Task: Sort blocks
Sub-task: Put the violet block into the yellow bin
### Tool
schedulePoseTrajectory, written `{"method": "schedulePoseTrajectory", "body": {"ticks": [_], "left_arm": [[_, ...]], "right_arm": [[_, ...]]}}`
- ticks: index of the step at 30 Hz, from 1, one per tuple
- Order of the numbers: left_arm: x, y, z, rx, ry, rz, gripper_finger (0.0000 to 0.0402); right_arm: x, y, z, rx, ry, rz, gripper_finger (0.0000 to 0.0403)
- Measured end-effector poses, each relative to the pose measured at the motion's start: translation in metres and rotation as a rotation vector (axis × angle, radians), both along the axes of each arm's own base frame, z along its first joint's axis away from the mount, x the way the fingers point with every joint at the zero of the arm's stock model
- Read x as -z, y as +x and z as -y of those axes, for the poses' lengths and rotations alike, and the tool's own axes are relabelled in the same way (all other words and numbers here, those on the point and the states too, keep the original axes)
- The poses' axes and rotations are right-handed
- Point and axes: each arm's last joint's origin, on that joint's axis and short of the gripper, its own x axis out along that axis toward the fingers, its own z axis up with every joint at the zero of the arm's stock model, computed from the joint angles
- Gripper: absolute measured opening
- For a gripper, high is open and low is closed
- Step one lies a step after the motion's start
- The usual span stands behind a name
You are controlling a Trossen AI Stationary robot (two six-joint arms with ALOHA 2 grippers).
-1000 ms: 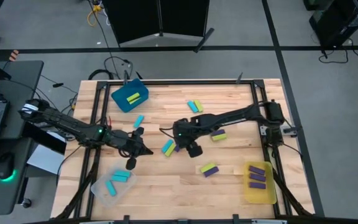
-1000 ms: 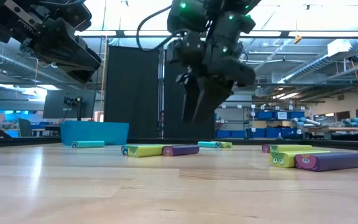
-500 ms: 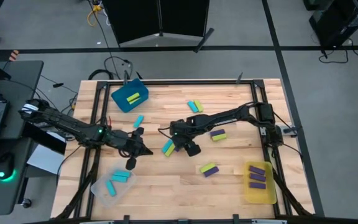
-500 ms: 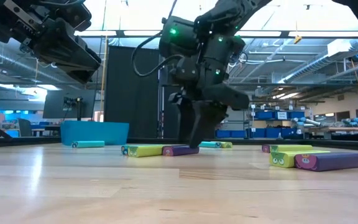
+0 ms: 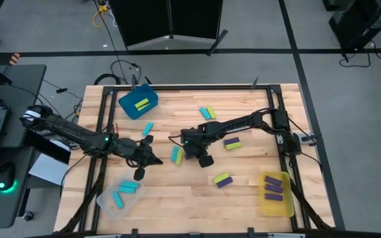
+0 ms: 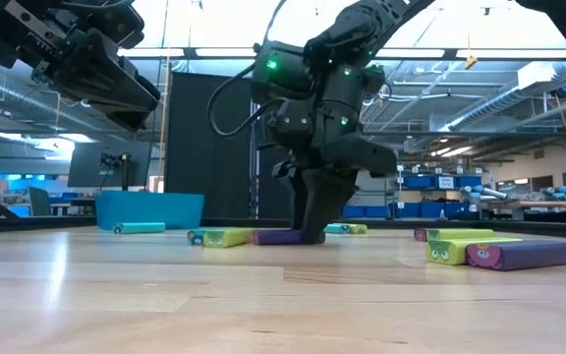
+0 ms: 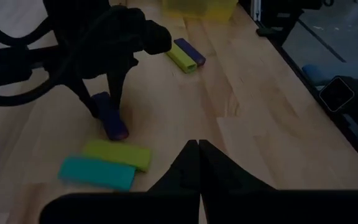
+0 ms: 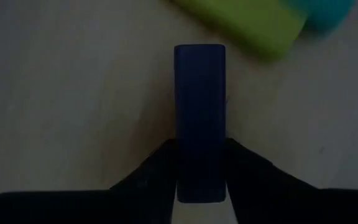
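Note:
A purple block lies flat on the table near its middle, with my right gripper come down over it and shut on it. A lime and a cyan block lie side by side just to the left of it. More blocks lie scattered: a cyan one, a cyan-lime pair and two lime-purple pairs. My left gripper hangs shut and empty above the table, left of the centre. My right gripper pinches the purple block's two long sides between its two fingers, close to one end. The fingers come steeply from above and lie across the block. The block rests flat on the table.
A blue bin with two lime blocks stands at the far left. A clear bin with cyan blocks sits at the near left. A yellow bin with purple blocks is at the near right.
My right gripper has come down toward the table, onto the purple block. Its fingers have closed in on the block's sides. The block stays on the table.

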Motion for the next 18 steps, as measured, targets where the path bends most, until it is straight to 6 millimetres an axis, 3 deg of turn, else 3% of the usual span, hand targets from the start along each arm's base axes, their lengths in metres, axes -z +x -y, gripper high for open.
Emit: {"method": "schedulePoseTrajectory", "body": {"ticks": [4,9,18], "left_arm": [[-0.001,0.0,0.0,-0.011,-0.023,0.004,0.0002],[-0.002,0.001,-0.001,-0.024,-0.029,0.013,0.0002],[-0.002,0.003,-0.008,-0.082,-0.021,0.019,0.0002]], "right_arm": [[-0.01,-0.006,-0.002,0.033,0.005,-0.015,0.0111],[-0.041,-0.018,-0.017,0.07,0.024,-0.014,0.0111],[-0.105,-0.068,-0.085,0.188,0.074,-0.077,0.0111]]}}
